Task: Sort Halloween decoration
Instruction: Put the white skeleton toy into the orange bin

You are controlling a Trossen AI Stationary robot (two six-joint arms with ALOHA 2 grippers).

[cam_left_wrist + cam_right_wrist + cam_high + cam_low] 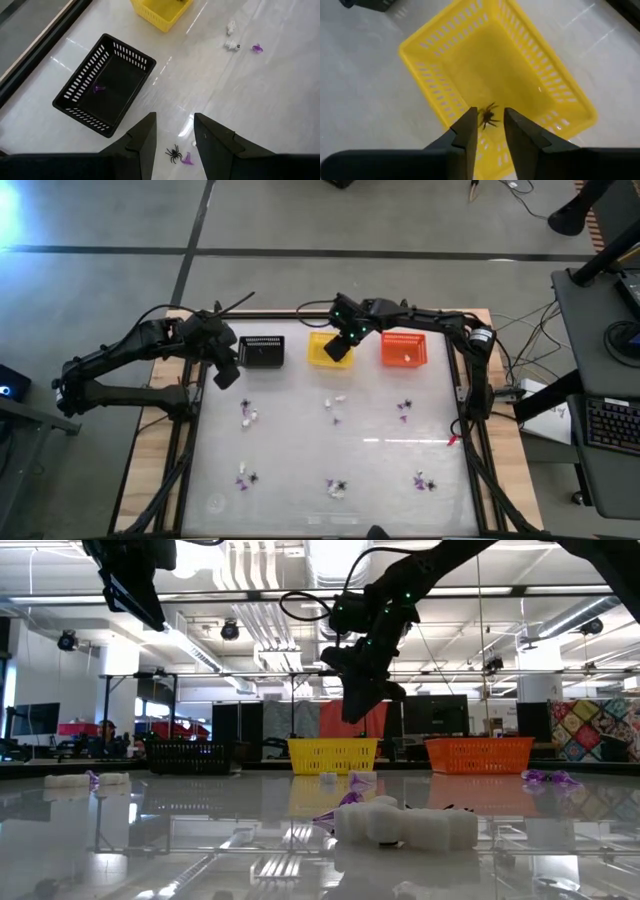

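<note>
My right gripper (pixel 487 125) hangs open over the yellow basket (pixel 420 45), which stands at the table's far edge (pixel 318 340). A small black spider (pixel 487 117) shows in the gap between its fingertips, over the basket's floor. My left gripper (pixel 175 130) is open above the table, just near of the black basket (pixel 80 85), which has a purple trinket (pixel 98 88) in it. A black spider (pixel 174 152) and a purple trinket (pixel 188 159) lie on the table below the left fingers. Small clusters of purple, black and white trinkets (pixel 335 405) are scattered over the table. My right gripper points down into the yellow basket with the black spider (pixel 487 117) just beyond its fingertips. Neither finger touches the spider.
An orange basket (pixel 404 348) with a white piece in it stands right of the yellow one. Trinket clusters lie at the table's middle (pixel 247 415) and near edge (pixel 337 487). White trinkets (pixel 405 825) sit close in the low view.
</note>
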